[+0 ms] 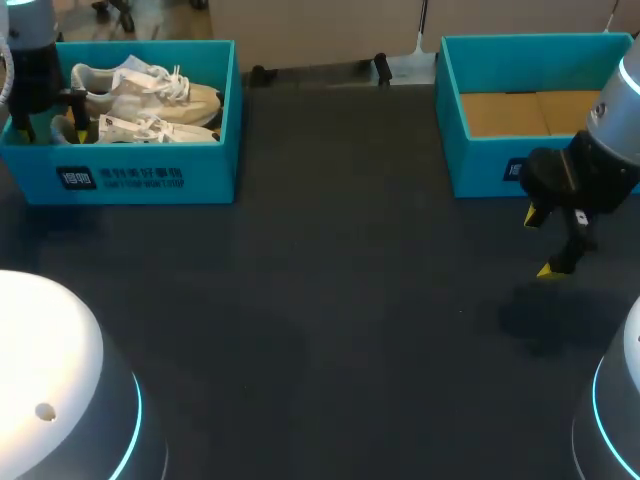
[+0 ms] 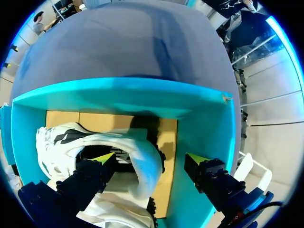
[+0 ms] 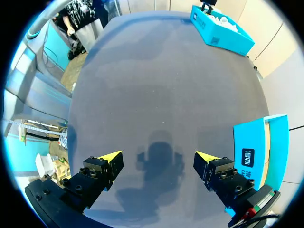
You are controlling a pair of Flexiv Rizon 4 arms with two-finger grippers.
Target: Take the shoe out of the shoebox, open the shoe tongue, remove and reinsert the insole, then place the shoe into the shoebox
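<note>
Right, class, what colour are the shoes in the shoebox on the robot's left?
Off-white, with white laces; the shoes show best in the head view.

Dim overhead light — soft, diffuse shadows.

Beneath me the table [image 1: 330, 300] looks matt, dark, faintly cloth-like. The shoebox [image 1: 215, 170] is smooth turquoise card, raw brown inside; the shoe [image 1: 150, 90] is pale woven fabric.

the cardboard shoebox [image 1: 140, 175] is turquoise, its lace-up shoes [image 1: 150, 90] cream-white with black markings. the other turquoise cardboard box [image 1: 480, 165] has a tan floor. my left gripper [image 2: 149, 158] and right gripper [image 3: 159, 156] are black, yellow-tipped.
</note>
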